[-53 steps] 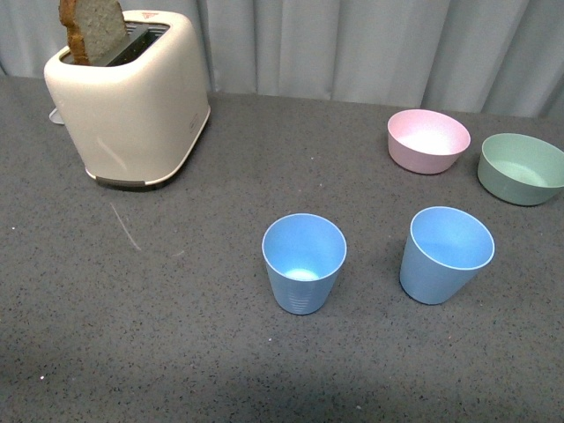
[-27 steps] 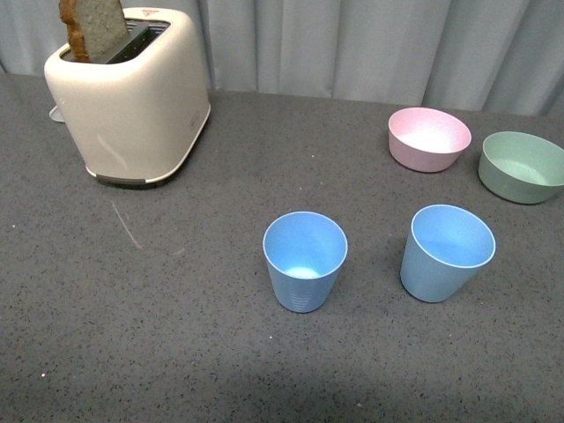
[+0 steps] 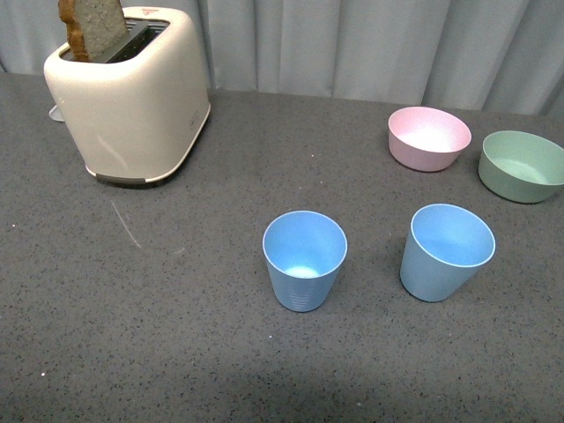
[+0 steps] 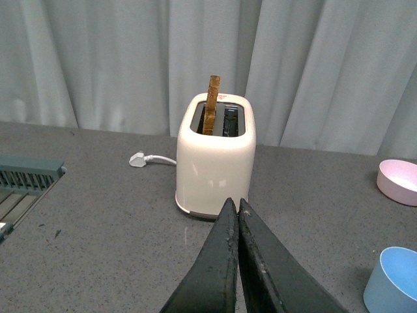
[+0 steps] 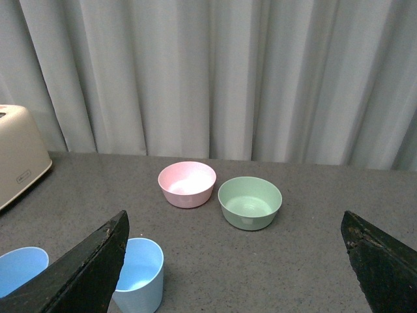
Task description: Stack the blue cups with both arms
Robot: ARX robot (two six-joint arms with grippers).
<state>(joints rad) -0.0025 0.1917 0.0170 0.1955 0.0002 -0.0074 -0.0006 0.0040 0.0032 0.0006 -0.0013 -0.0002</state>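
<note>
Quiet moment here: neither arm shows in the front view, and both cups stand upright and apart on the grey tabletop (image 3: 176, 335). The left blue cup (image 3: 305, 261) is about mid-table, the right blue cup (image 3: 447, 252) well clear of it to the right, nothing stacked yet. Against a second ago, both cups sit a hair higher in the picture, and the pink bowl (image 3: 429, 139) and green bowl (image 3: 522, 166) behind them shift about as little (possibly the view nudging rather than the things, hard to tell). Since half a second ago, practically nothing has changed. The toaster (image 3: 132, 97) is at the far left with its bread slice (image 3: 92, 28) sticking up.

From the left wrist, the left fingers (image 4: 229, 218) are clenched tip to tip, holding nothing, pointing towards the toaster. From the right wrist, the right fingers (image 5: 98, 264) are spread wide and empty above the tabletop, with the right blue cup just beside one of them.
</note>
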